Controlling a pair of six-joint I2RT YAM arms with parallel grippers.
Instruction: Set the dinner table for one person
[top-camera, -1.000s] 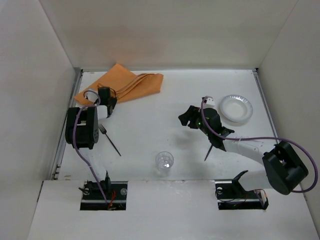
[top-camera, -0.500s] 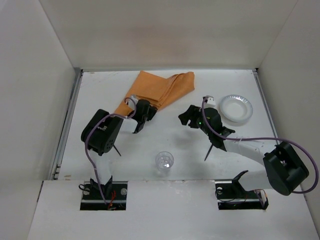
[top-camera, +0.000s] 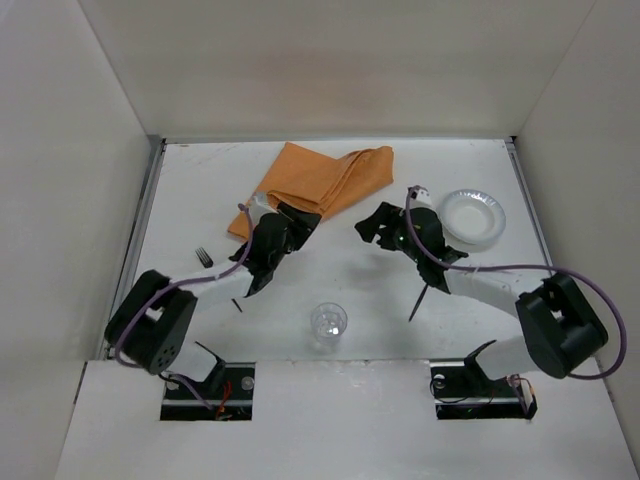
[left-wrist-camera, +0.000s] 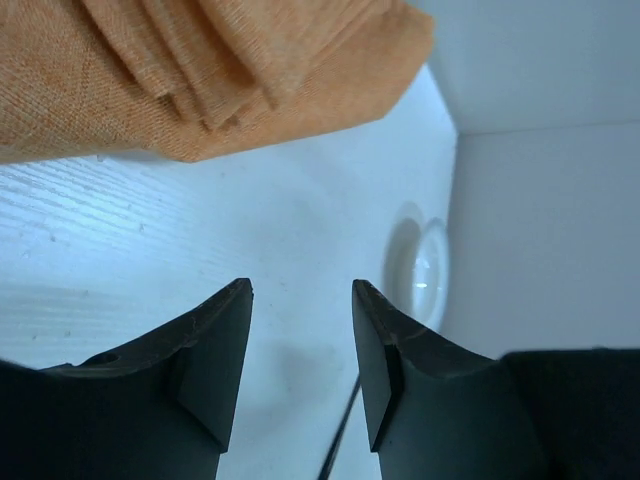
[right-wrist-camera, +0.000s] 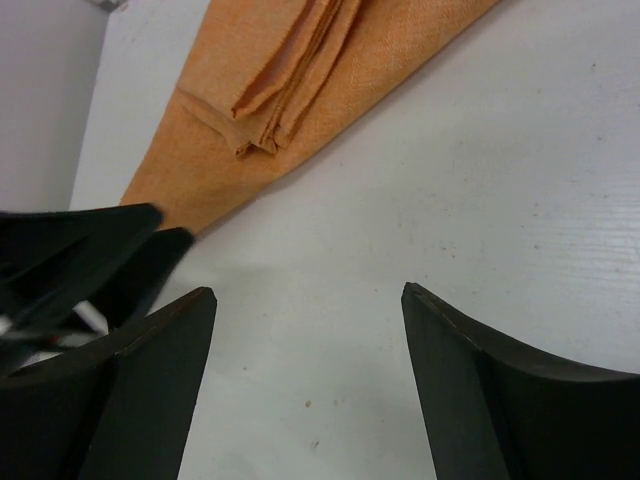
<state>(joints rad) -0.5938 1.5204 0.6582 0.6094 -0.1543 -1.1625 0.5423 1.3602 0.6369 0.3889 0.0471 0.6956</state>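
Observation:
An orange napkin (top-camera: 322, 178) lies loosely folded on the white dinner table (top-camera: 340, 268), at the back centre. My left gripper (top-camera: 300, 218) stands open just off its near edge, holding nothing. In the left wrist view the napkin (left-wrist-camera: 200, 70) fills the top, beyond the open gripper (left-wrist-camera: 300, 292). My right gripper (top-camera: 372, 222) is open too, to the right of the napkin and facing it. Its wrist view shows bare table between the fingers of the gripper (right-wrist-camera: 307, 290), with the napkin (right-wrist-camera: 300, 100) ahead.
A white plate (top-camera: 472, 216) sits at the right, behind the right arm. A clear cup (top-camera: 328, 322) stands near the front centre. A black fork (top-camera: 205, 257) lies at the left, partly under the left arm. A black knife (top-camera: 420, 298) lies right of centre.
The left arm dragged the napkin from the back left toward the centre, then opened its jaws and let go. The right gripper opened a little wider and edged toward the napkin.

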